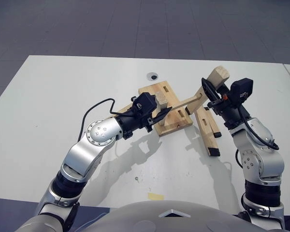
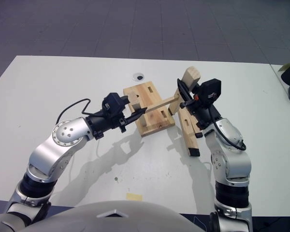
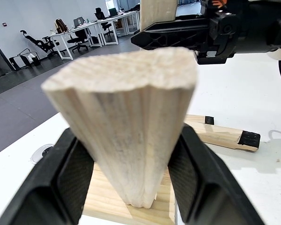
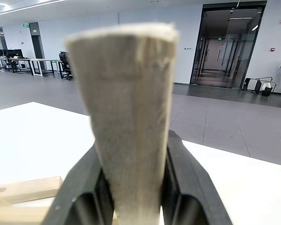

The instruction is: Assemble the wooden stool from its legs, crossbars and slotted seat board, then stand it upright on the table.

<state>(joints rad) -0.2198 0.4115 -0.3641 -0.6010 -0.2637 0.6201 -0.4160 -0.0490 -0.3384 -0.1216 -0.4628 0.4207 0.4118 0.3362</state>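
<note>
1. The seat board (image 1: pixel 176 119) lies flat near the middle of the surface (image 1: pixel 63 96), with its slots facing up.
2. The left jaws are pinching a short wooden piece (image 3: pixel 126 126) on two opposite faces. They hold it upright, directly over the board.
3. The right jaws are pressed on the upper part of a leg (image 1: pixel 218 75). The leg is tilted above the surface to the right of the board, and a crossbar (image 1: pixel 186 102) runs from it down toward the board.
4. A second leg (image 1: pixel 207 128) with a black foot cap (image 1: pixel 213 151) lies loose on the surface, just beside the right edge of the board.
5. I judge the parts to be light, stiff and dry wood. They will not bend and are not fragile.
6. The smooth faces may slide or turn between the hard jaws if a part is pushed at an angle. A hold on the flat faces, not too far from the end that enters the slot, seems the safest.
7. The leg with the crossbar is long on one side, so I expect it to twist in the grip.
8. Hard to see:
   - The lower end of the short piece is hidden, so I cannot tell whether it already sits in a slot.

   - Where the crossbar ends at the board is not clear.
</note>
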